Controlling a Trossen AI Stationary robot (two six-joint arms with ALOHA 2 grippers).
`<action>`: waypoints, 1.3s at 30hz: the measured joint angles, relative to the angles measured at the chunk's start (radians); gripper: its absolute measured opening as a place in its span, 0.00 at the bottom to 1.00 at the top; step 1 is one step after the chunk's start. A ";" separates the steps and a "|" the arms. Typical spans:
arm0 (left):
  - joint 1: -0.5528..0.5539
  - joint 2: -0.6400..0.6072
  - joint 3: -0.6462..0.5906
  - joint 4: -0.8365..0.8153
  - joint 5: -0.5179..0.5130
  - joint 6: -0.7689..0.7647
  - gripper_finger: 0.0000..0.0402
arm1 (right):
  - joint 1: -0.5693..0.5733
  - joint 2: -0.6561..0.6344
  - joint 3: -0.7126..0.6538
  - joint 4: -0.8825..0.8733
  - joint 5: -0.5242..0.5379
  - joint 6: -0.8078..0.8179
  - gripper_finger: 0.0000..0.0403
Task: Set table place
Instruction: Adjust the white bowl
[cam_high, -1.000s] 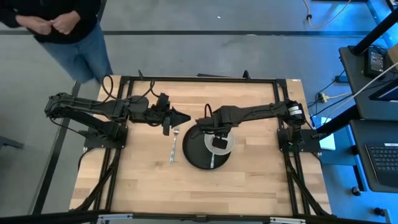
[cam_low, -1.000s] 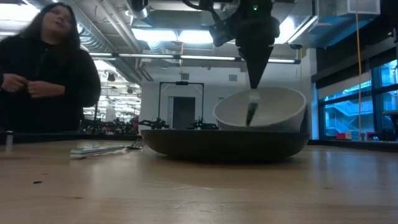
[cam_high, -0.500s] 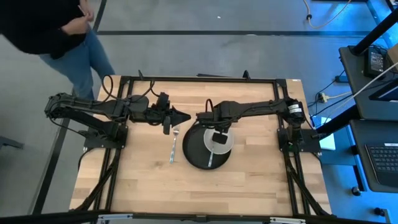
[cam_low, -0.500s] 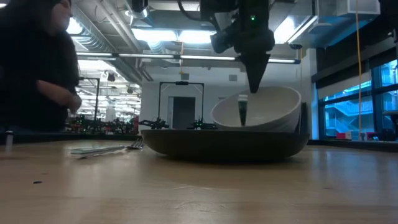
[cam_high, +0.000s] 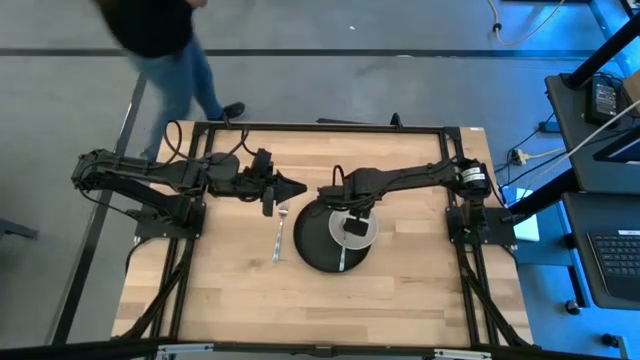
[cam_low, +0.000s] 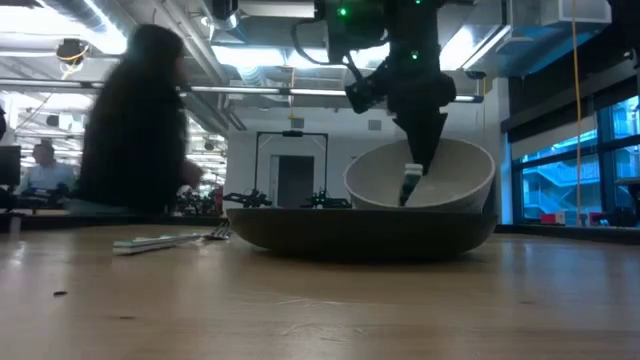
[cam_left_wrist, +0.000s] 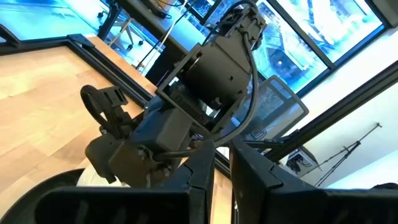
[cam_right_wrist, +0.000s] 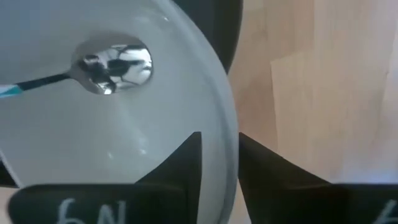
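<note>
High view is showing my right gripper (cam_high: 352, 226) reaching in over the white bowl (cam_high: 362, 228), which is sitting on the black plate (cam_high: 318, 243) near the middle of the table (cam_high: 230, 300), so bowl and plate are already stacked as one place setting. My right wrist view is looking straight down my two dark fingers (cam_right_wrist: 186, 163), and they are straddling the bowl's rim (cam_right_wrist: 217, 124): one finger inside the bowl, one outside, with only a narrow gap between them and the rim running through it. I am judging that they are closing on the rim, probably to nudge or steady the bowl on the plate, though I cannot tell whether the pads are actually pressing. The spoon (cam_right_wrist: 112, 65) is lying inside the bowl, its head on the white floor and its handle running off toward the far rim; in the high view the handle is sticking out over the plate. The fork (cam_high: 279, 235) is lying flat on the wood just beside the plate, on the left arm's side, apart from it. My left gripper (cam_high: 290, 187) is waiting above the table beyond the fork's head, fingers nearly together and gripping nothing. A person (cam_low: 135, 120) is passing behind the table, well clear of both arms.
</note>
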 joint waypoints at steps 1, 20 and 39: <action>0.000 0.000 0.000 0.000 0.000 0.000 0.11 | 0.000 0.000 -0.005 0.000 0.000 -0.001 0.22; 0.000 0.000 0.000 0.000 0.000 0.000 0.11 | -0.001 0.001 0.101 0.015 -0.185 -0.059 0.02; 0.000 0.000 0.000 0.001 -0.001 0.000 0.11 | -0.059 0.036 0.102 0.166 -0.259 -0.081 0.01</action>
